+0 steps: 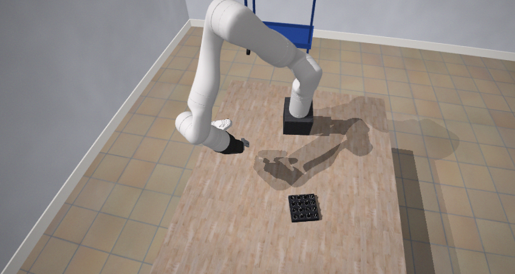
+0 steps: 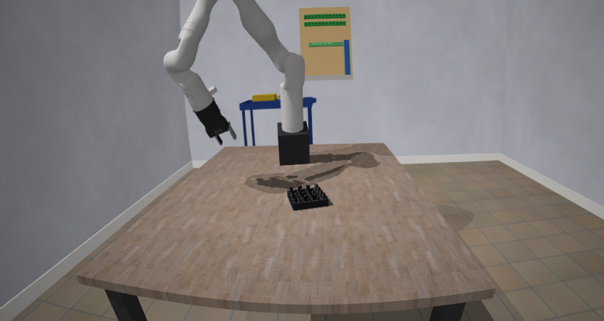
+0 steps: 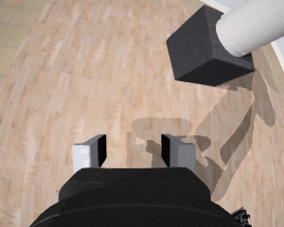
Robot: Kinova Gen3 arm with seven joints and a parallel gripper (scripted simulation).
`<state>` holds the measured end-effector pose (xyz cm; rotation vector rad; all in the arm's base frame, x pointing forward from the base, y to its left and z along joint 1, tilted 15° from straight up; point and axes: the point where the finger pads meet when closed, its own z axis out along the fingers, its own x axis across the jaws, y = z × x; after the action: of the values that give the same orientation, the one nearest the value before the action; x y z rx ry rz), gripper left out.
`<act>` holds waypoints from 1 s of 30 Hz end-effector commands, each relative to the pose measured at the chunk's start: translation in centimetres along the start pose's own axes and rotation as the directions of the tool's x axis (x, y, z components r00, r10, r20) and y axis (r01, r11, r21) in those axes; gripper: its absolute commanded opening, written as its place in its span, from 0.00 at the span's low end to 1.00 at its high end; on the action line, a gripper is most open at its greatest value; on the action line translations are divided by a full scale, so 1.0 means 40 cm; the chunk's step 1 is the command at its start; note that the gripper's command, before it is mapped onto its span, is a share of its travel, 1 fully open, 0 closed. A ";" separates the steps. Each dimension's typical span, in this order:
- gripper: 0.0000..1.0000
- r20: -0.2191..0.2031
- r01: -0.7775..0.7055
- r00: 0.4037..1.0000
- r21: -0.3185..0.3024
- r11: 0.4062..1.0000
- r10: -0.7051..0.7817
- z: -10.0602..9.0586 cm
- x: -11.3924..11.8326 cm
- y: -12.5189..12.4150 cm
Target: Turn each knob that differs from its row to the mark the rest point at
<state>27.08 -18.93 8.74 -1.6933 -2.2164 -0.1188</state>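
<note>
The black knob box [image 1: 304, 208] [image 2: 310, 206] stands flat on the table, with four rows of four black knobs on its top. In the wrist view only a small corner of the knob box [image 3: 240, 217] shows at the lower right edge. The knobs are too small to read their white lines, marks or names, and the socket side cannot be told. My gripper [image 1: 246, 143] [image 2: 226, 139] [image 3: 133, 146] is open with nothing between its fingers. It hangs above the table, well away from the box, toward the table's left side and nearer to the arm's base.
The table [image 1: 231, 213] [image 2: 211, 250] [image 3: 85, 71] carries the arm's black base block [image 1: 297, 126] [image 2: 293, 149] [image 3: 194, 52] beyond the box. A blue cart [image 1: 289, 36] [image 2: 254, 105] stands behind the table. The arm's shadow falls between the base and the box.
</note>
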 end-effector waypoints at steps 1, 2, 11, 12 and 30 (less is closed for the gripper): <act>1.00 0.018 -0.006 1.000 -0.002 1.000 0.006 -0.009 -0.010 0.004; 1.00 0.018 -0.006 1.000 -0.002 1.000 0.006 -0.009 -0.010 0.004; 1.00 0.035 -0.019 0.999 0.000 1.000 0.019 -0.017 -0.001 0.025; 1.00 0.035 -0.019 0.999 0.000 1.000 0.019 -0.017 -0.001 0.025; 1.00 0.070 -0.043 0.997 -0.001 0.999 0.043 -0.034 0.019 0.068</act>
<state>29.41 -17.50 9.67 -1.7543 -2.2180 -0.0632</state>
